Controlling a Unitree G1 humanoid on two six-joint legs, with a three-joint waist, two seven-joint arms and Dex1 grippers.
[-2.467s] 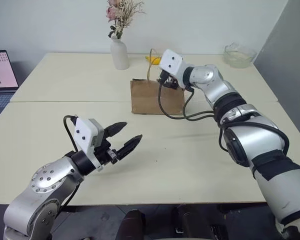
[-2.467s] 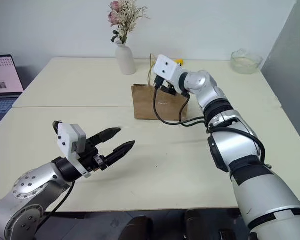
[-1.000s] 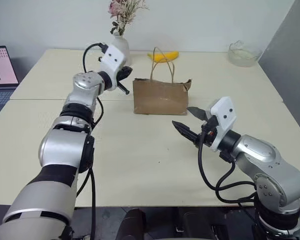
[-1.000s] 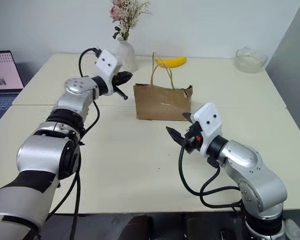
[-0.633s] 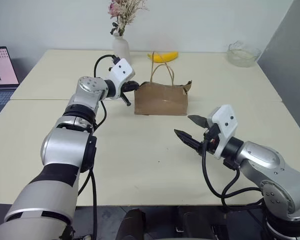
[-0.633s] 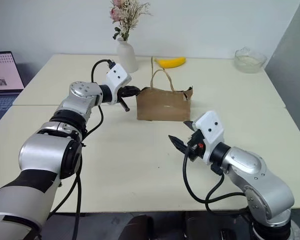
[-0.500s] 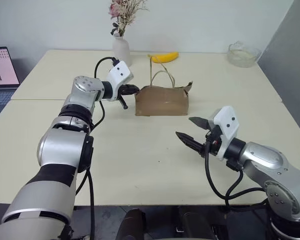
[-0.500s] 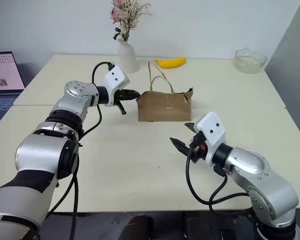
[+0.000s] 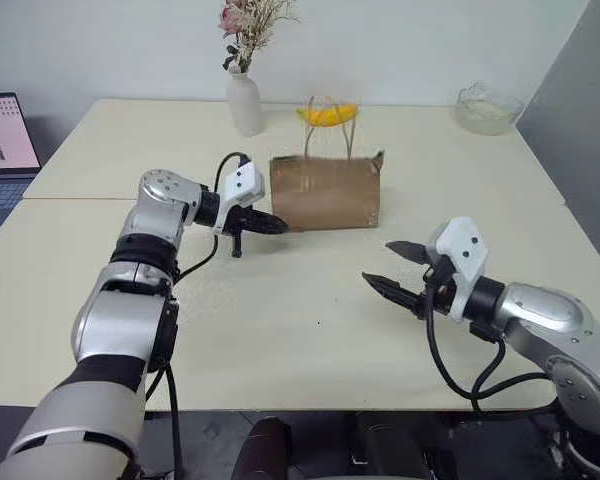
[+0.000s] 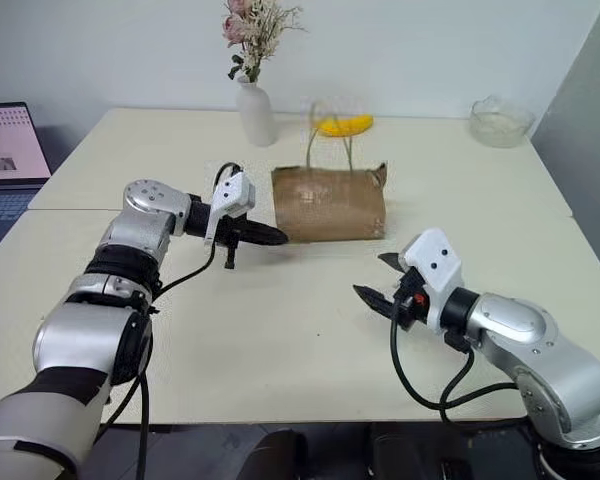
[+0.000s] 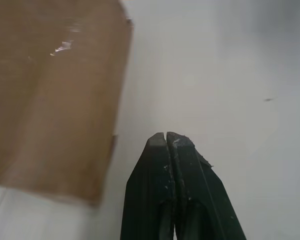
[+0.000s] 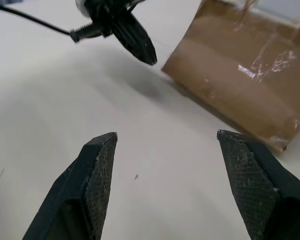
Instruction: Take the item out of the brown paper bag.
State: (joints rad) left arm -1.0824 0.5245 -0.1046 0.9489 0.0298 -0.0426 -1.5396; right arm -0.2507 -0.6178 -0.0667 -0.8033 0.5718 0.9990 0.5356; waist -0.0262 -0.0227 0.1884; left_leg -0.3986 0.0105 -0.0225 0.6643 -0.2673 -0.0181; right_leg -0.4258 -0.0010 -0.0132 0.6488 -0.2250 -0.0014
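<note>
The table (image 9: 280,330) is a wide, pale cream surface with a seam running across it in the head views.

The brown paper bag (image 9: 325,191) stands upright near the middle of the table, its two cord handles raised above its top edge. Its image is blurred in the head views. The item is not visible; whether it is inside the bag cannot be told.

The left gripper (image 9: 277,226) is at the near left corner of the bag, pointing toward it. Its two black fingers are pressed fully together and hold nothing. In the left wrist view the closed tips sit just beside the bag wall; contact cannot be confirmed.

The right gripper (image 9: 391,267) hovers over the table, nearer the robot than the bag and to its right, well apart from it. Its fingers (image 12: 101,160) are spread wide with nothing between them.

A white vase (image 9: 244,102) with dried flowers stands behind the bag to the left. A banana (image 9: 328,114) lies directly behind the handles. A glass bowl (image 9: 484,108) sits at the far right corner. A laptop (image 9: 4,135) shows at the left edge.
</note>
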